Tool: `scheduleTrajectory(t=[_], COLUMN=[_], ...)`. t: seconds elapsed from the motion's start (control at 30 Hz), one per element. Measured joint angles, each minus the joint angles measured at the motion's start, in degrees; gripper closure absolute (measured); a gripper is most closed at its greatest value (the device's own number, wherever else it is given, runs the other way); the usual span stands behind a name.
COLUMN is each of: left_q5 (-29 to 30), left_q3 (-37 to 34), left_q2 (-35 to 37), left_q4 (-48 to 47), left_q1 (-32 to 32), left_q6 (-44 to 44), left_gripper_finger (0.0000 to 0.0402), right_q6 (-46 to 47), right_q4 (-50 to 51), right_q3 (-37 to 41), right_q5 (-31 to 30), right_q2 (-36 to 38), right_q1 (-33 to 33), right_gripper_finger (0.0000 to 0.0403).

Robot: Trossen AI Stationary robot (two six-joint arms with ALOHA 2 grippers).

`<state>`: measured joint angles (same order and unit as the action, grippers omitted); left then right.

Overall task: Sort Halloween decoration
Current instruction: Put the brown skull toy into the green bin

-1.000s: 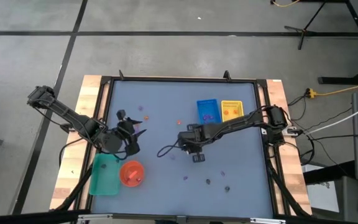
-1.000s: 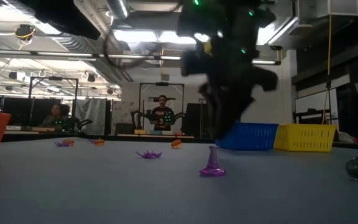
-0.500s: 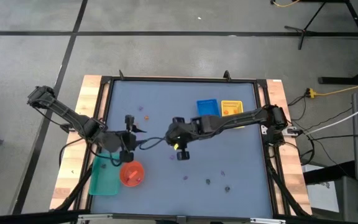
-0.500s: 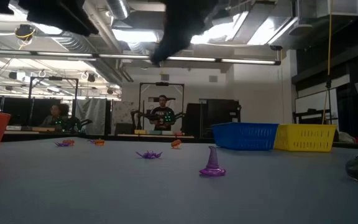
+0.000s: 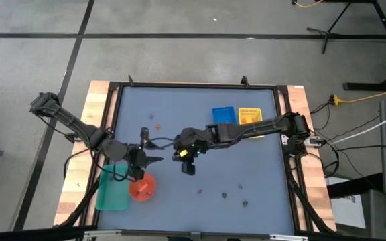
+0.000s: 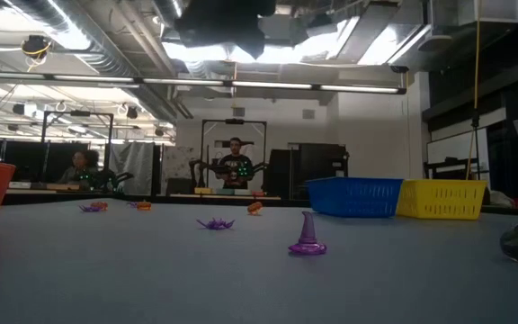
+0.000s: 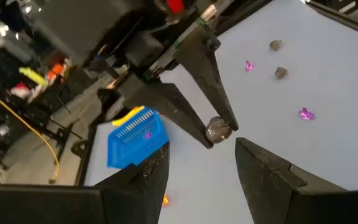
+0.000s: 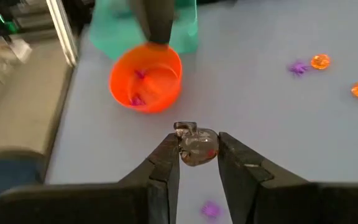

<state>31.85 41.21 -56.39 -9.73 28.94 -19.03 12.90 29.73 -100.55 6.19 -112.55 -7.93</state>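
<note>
**A:** Right end effector [image 8: 194, 163] is up off the counter [image 5: 260, 174] at centre frame in the high view, fingers clamped on a small dark grey piece [image 8: 196, 147]. It's carrying, no doubt about that.

**B:** And the left end effector [image 7: 194, 162]?

**A:** Left of centre, just above the orange bowl [image 5: 141, 187], fingers spread and nothing between them. In its own wrist view the right arm's fingertips, with that grey piece, hang straight ahead of it (looks like a hand-over setting up, though that's my read).

**B:** So where does the sort stand?

**A:** Partway, I'd say. Purple pieces [image 8: 137, 99] already sit in the orange bowl, and both the blue tray [image 5: 224, 118] and the yellow tray [image 5: 250, 118], upper right of centre, show small things inside. The green tray [image 5: 111, 189] at lower left I can't judge.

**B:** What's left?

**A:** Plenty loose. The low view shows a purple witch hat [image 6: 308, 236] at centre, a purple spider [image 6: 215, 223] left of it, orange bits farther back. From above, dark pieces [image 5: 224, 195] lie lower right of centre, with more strays at upper left near the rail.
</note>
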Motion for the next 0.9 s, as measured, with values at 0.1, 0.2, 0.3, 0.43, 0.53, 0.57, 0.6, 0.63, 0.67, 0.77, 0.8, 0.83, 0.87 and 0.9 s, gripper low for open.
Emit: scheduleTrajectory(t=[0.1, 0.2, 0.3, 0.43, 0.53, 0.57, 0.6, 0.63, 0.67, 0.77, 0.8, 0.83, 0.87, 0.9], left_q5=[-0.06, -0.05, 0.32, 1.91, 2.06, 2.06, 2.06, 2.06, 2.06, 1.87, 1.86, 1.98, 1.99, 1.97], left_q3=[0.00, -0.01, -0.02, -0.02, -0.02, -0.02, -0.02, -0.02, -0.02, -0.02, -0.02, 0.00, -0.01, -0.02], left_q2=[-1.30, -2.84, -3.85, -4.21, -4.21, -4.21, -4.21, -4.21, -4.21, -4.21, -4.21, -4.20, -4.18, -4.16], left_q4=[1.54, 2.82, 3.17, 3.27, 4.74, 5.13, 5.54, 5.81, 6.01, 6.63, 6.74, 6.84, 6.88, 6.89], left_q1=[0.37, 0.40, 0.38, 0.33, 0.33, 0.33, 0.31, 0.30, 0.24, 0.16, 0.16, 0.16, 0.16, 0.18], left_q6=[-3.43, -5.47, -5.59, -5.59, -5.59, -5.59, -5.59, -5.59, -5.59, -5.59, -5.59, -5.58, -5.54, -5.51], left_gripper_finger=[0.0234, 0.0234, 0.0234, 0.0234, 0.0234, 0.0234, 0.0234, 0.0234, 0.0234, 0.0234, 0.0234, 0.0234, 0.0234, 0.0234], right_q6=[4.03, 8.66, 11.28, 11.55, 11.53, 11.53, 11.53, 11.53, 11.53, 11.53, 11.53, 11.49, 11.55, 11.53], right_q4=[-2.89, -6.04, -7.34, -7.22, -7.29, -7.34, -7.53, -7.78, -8.22, -10.83, -11.70, -12.01, -12.36, -12.55], right_q3=[0.00, -0.02, -0.04, -0.04, -0.04, -0.04, -0.04, -0.04, -0.04, -0.04, -0.04, -0.07, -0.07, -0.07], right_q5=[2.88, 6.80, 11.21, 14.85, 14.87, 14.87, 14.88, 14.88, 14.91, 14.95, 14.96, 14.99, 15.04, 15.03], right_q2=[0.05, 0.18, 0.22, 0.22, 0.22, 0.22, 0.22, 0.22, 0.22, 0.22, 0.22, 0.22, 0.22, 0.22], right_q1=[0.72, 1.91, 3.25, 4.37, 4.35, 4.32, 4.31, 4.30, 4.23, 4.20, 4.20, 4.20, 4.22, 4.22], right_gripper_finger=[0.0313, 0.0313, 0.0313, 0.0313, 0.0313, 0.0313, 0.0313, 0.0313, 0.0313, 0.0313, 0.0313, 0.0313, 0.0313, 0.0313])
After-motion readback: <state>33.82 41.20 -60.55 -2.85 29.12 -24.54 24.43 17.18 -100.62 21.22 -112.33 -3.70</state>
